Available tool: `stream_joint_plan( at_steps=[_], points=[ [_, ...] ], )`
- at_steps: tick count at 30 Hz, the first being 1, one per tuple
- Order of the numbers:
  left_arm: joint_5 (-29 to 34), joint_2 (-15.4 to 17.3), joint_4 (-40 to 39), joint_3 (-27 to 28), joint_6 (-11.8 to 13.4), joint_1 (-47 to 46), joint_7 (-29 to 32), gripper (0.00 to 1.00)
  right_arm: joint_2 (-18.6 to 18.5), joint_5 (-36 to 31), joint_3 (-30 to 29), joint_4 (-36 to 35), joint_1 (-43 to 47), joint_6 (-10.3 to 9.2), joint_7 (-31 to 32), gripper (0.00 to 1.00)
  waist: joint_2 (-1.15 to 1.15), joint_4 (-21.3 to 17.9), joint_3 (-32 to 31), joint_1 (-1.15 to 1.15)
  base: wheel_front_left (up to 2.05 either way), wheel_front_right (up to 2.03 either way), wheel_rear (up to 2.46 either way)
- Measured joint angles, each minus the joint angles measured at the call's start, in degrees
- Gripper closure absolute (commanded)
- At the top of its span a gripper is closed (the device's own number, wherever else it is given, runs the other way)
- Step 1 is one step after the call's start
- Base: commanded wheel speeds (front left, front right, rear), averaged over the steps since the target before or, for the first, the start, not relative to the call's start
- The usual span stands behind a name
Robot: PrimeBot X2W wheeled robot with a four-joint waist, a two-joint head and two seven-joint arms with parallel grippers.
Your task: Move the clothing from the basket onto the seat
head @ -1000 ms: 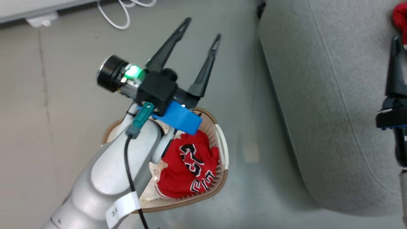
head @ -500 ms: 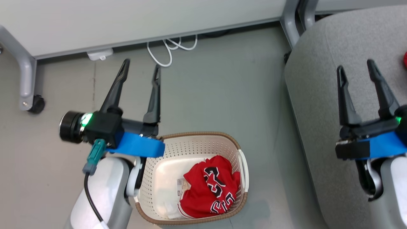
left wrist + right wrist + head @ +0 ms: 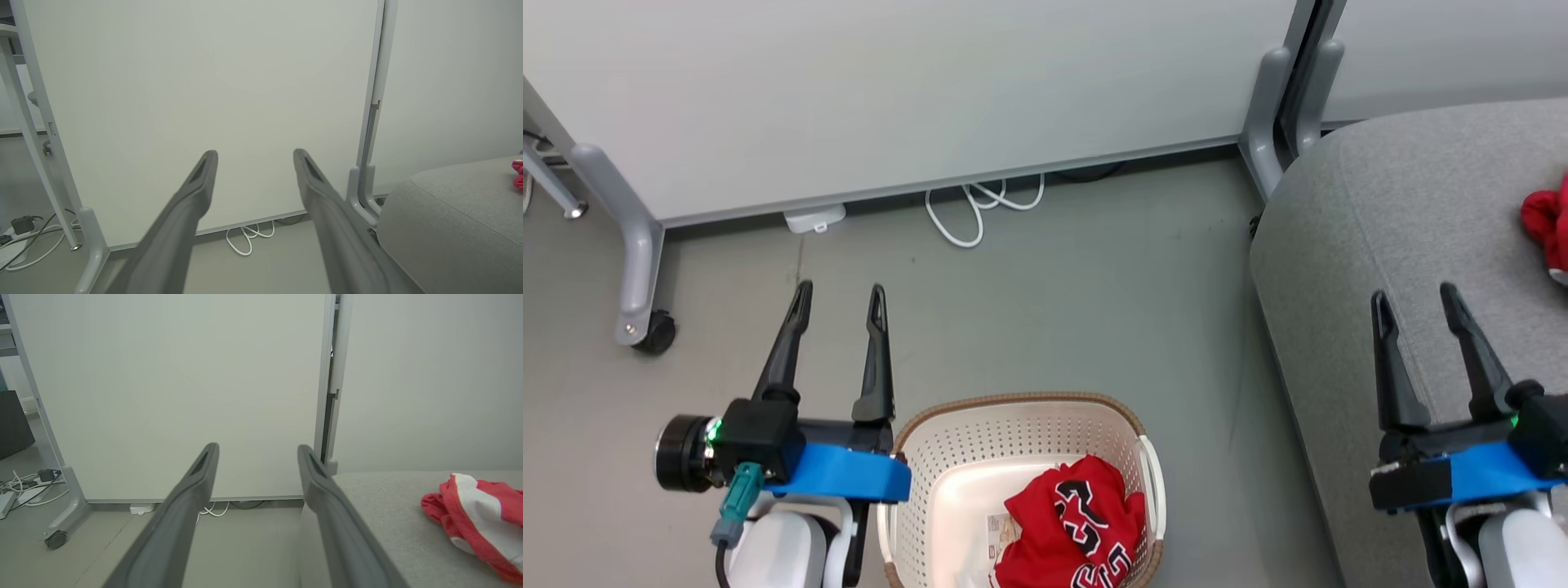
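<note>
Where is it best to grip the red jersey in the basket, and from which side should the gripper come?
Pinch the raised fold atop the jersey, coming straight down from above. It lies bunched in a heap against the basket's right wall, and the walls ring it, so sideways approaches look blocked. The open left gripper is nearest.

The jersey (image 3: 1037,555) is red with black-and-white numerals — the basket (image 3: 1013,433) cream, brown-rimmed; the other garment (image 3: 478,514) red, white-striped — the seat (image 3: 1380,204) grey.
</note>
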Motion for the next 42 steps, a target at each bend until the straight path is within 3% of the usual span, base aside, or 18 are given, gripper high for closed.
stream_joint_plan(
  at_steps=[12, 30, 42],
  points=[
    [1.3, -1.1, 1.4, 2.2, -1.9, 4.4, 0.0, 0.0, 2.2, 0.5, -1.2, 0.7, 5.5, 0.0, 0.0, 0.0, 0.0, -0.5, -2.6, 0.0, 0.0, 0.0, 0.0],
    [1.8, -1.4, 2.8, 2.4, -2.8, 5.3, 0.0, 0.0, 3.2, 0.5, -1.1, 1.5, 6.9, 0.0, 0.0, 0.0, 0.0, -0.4, -2.5, 0.01, 0.0, 0.0, 0.0],
    [1.4, -1.4, 7.9, -3.1, -4.0, -0.9, 0.0, 0.0, 3.3, 0.5, -0.1, 1.7, 4.3, 0.0, 0.0, 0.0, 0.0, -1.0, 0.6, 0.01, 0.0, 0.0, 0.0]
  ],
)
